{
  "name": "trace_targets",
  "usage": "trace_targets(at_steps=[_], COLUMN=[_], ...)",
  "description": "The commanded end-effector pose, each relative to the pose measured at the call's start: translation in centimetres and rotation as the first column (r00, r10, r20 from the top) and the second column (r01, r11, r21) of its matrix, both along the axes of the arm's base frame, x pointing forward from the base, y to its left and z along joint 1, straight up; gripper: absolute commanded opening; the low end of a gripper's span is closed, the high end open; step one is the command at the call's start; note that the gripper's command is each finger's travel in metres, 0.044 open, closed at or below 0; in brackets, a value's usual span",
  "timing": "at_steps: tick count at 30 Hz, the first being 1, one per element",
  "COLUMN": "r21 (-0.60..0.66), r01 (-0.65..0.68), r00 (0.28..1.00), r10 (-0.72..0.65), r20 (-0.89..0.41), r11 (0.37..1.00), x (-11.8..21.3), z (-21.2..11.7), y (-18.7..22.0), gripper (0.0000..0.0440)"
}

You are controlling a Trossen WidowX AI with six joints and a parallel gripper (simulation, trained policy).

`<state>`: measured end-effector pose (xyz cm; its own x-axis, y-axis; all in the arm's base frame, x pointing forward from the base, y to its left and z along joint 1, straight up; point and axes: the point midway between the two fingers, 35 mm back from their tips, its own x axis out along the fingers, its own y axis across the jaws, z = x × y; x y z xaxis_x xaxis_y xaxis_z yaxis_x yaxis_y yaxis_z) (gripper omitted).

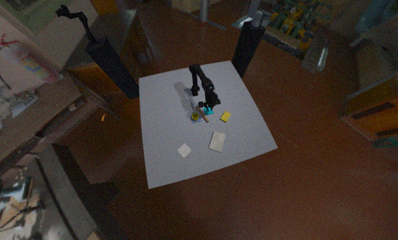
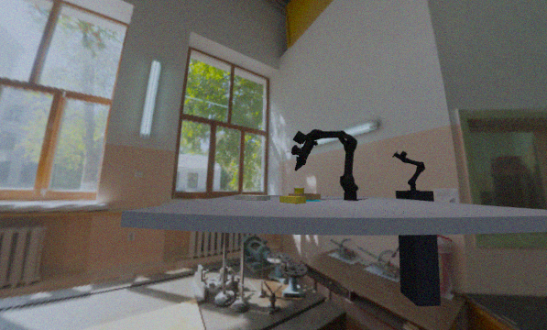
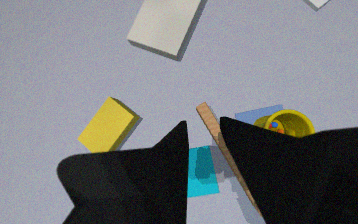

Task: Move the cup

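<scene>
Over on the blue pad: one yellow cup, marbles inside

Above the desk [image 1: 172,163] [image 2: 346,222], the pincer [image 1: 210,108] [image 2: 297,169] [image 3: 203,124] hangs in the air with nothing between its tips, open just a narrow gap (no cup in there, folks). The yellow cup [image 1: 195,116] [image 2: 299,190] [image 3: 300,120] stands upright on the blue pad [image 1: 196,121] [image 3: 252,113], and a few marbles [image 3: 275,126] show inside it, red and blue ones at least. A wooden stick [image 1: 202,114] [image 3: 208,116] lies between that pad and the cyan pad [image 1: 208,111] [image 3: 202,186], which has a shadow across it. Beyond the cyan one, on the side away from the cup, there's a yellow block [image 1: 225,117] [image 2: 292,199] [image 3: 109,124]. A thicker off-white slab [image 1: 217,141] [image 3: 164,27] and a thin white square [image 1: 185,150] [image 3: 318,3] lie farther out from the arm [image 1: 205,81] [image 2: 348,160].
</scene>
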<state>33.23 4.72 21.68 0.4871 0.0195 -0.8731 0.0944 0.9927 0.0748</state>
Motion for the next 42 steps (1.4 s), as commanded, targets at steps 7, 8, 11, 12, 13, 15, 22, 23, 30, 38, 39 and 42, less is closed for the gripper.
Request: trace_targets(at_steps=[7, 8, 11, 12, 13, 15, 22, 23, 30, 38, 39, 42], r21=[-0.049, -0.054, -0.067, -0.071, -0.075, -0.082, -0.104, -0.106, -0.118, -0.124, -0.124, -0.123], r01=[-0.017, -0.02, -0.03, -0.034, -0.038, -0.047, -0.08, -0.084, -0.111, -0.134, -0.137, -0.147], r00=[0.989, 0.987, 0.979, 0.976, 0.972, 0.965, 0.933, 0.928, 0.895, 0.868, 0.865, 0.855], r10=[0.01, 0.011, 0.016, 0.018, 0.02, 0.024, 0.038, 0.039, 0.047, 0.057, 0.058, 0.064], r20=[-0.146, -0.161, -0.204, -0.219, -0.233, -0.262, -0.357, -0.369, -0.443, -0.494, -0.499, -0.515], r11=[0.999, 0.998, 0.997, 0.997, 0.996, 0.996, 0.991, 0.991, 0.987, 0.983, 0.983, 0.981], x=[-0.2, -0.3, -0.4, -0.5, -0.5, -0.6, -1.1, -1.2, -1.6, -2.0, -2.0, -2.1], z=[-1.3, -1.5, -1.9, -2.0, -2.2, -2.5, -3.7, -3.9, -5.3, -7.1, -7.3, -8.1], y=[-1.2, -1.3, -1.8, -1.9, -2.1, -2.5, -3.8, -4.0, -5.5, -7.0, -7.2, -7.8], gripper=[0.0128, 0.0127, 0.0123, 0.0121, 0.0119, 0.0115, 0.0109, 0.0109, 0.0114, 0.0136, 0.0138, 0.0146])
